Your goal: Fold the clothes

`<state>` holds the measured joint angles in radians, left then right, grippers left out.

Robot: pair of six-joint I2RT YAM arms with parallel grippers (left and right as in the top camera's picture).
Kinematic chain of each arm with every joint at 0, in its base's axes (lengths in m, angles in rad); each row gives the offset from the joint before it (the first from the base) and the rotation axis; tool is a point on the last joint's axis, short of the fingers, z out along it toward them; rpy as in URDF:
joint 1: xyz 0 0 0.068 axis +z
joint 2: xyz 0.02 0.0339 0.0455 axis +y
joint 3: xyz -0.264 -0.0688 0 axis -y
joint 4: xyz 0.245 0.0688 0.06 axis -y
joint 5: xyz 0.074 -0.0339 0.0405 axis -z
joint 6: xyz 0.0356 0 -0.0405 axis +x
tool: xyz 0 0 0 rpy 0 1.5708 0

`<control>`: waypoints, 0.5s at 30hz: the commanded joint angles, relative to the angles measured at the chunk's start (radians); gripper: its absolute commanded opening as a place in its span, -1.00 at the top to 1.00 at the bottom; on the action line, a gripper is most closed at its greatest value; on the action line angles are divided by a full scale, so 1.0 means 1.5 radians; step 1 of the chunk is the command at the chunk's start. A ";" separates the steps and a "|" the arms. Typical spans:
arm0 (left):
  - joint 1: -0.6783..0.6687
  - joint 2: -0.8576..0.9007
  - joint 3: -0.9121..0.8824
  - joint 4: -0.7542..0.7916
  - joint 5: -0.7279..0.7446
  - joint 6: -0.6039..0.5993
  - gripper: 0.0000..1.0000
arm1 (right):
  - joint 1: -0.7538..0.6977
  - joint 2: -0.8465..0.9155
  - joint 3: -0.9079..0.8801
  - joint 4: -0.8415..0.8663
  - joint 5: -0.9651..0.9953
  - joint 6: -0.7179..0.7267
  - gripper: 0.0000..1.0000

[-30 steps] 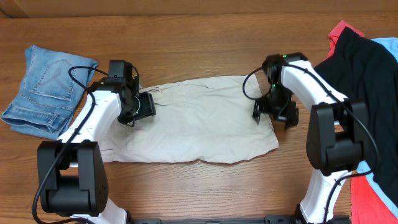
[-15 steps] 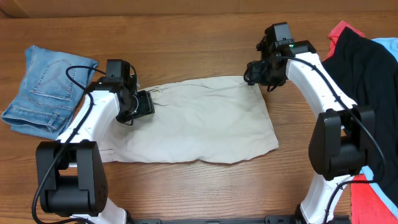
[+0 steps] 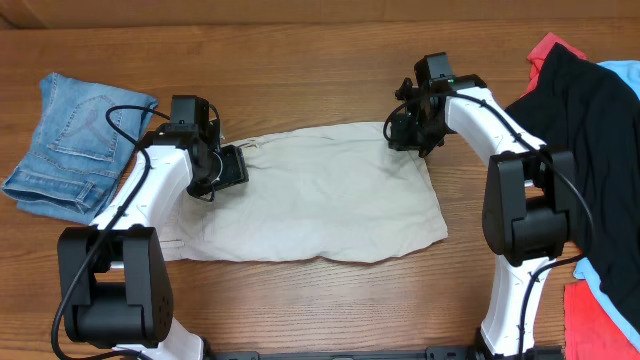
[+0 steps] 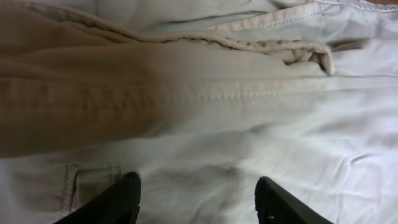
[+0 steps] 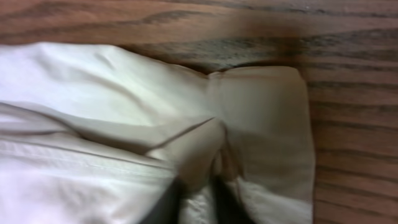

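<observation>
Now my right gripper (image 5: pixel 198 200) is clenched on a corner fold of the khaki shorts (image 3: pixel 320 200); my left gripper (image 4: pixel 198 196) stands spread over them.

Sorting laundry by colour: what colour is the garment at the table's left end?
The jeans are faded light blue; overhead view shows them best.

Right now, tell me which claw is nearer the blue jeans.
Left. The left claw hovers over the end of the shorts nearest the blue jeans; the right claw pinches the far corner, the whole garment away.
</observation>
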<state>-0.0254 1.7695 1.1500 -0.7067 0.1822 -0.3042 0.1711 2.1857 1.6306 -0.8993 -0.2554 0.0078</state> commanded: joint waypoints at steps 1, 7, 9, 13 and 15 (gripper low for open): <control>0.004 0.004 -0.005 0.003 -0.007 0.008 -0.25 | 0.002 -0.005 0.011 0.000 -0.006 -0.003 0.92; 0.004 0.004 -0.005 0.003 -0.007 0.008 -0.25 | -0.002 -0.039 0.046 -0.051 -0.005 -0.003 0.92; 0.004 0.004 -0.005 0.003 -0.007 0.008 -0.25 | -0.002 -0.057 0.066 -0.066 -0.005 -0.003 0.92; 0.004 0.004 -0.005 0.003 -0.007 0.008 -0.25 | -0.002 -0.092 0.114 -0.087 0.003 0.000 0.92; 0.004 0.004 -0.005 0.003 -0.007 0.008 -0.25 | -0.002 -0.104 0.128 -0.088 0.021 0.017 0.92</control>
<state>-0.0254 1.7695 1.1500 -0.7067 0.1822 -0.3042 0.1719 2.1227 1.7542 -1.0359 -0.2577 0.0097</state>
